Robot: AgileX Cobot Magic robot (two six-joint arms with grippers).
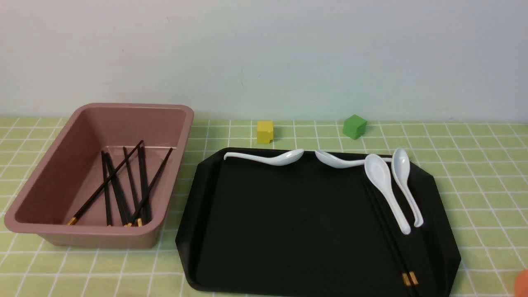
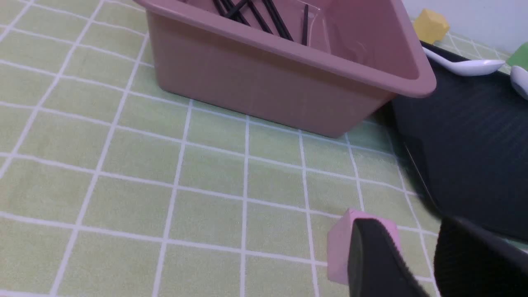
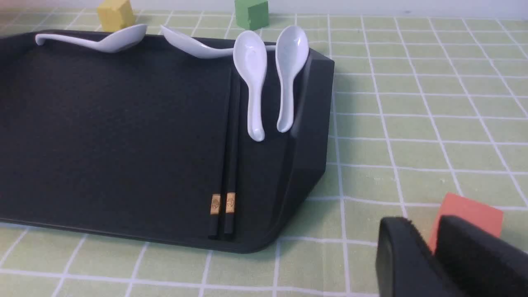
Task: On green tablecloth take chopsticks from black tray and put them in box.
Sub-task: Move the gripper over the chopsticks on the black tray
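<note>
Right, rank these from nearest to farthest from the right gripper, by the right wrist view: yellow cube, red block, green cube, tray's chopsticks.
1. Red block: right of the tray.
2. Tray's chopsticks: right side.
3. Green cube: beyond the tray.
4. Yellow cube: left of the green one.

I am seeing the black tray point(image 1: 305, 222) showing a matt, plastic-looking surface; the box point(image 1: 99, 239) is looking like smooth plastic, its rim catching a soft sheen; the green tablecloth point(image 1: 486, 181) is appearing as woven cloth, faintly creased in places; the white spoons point(image 1: 383, 177) are gleaming like glossy glazed ceramic; the chopsticks point(image 3: 233, 152) are showing a smooth, dark finish, their gold bands point(image 3: 230, 202) giving off a metallic look; my own fingers point(image 3: 402, 251) are looking dull and matt.
</note>
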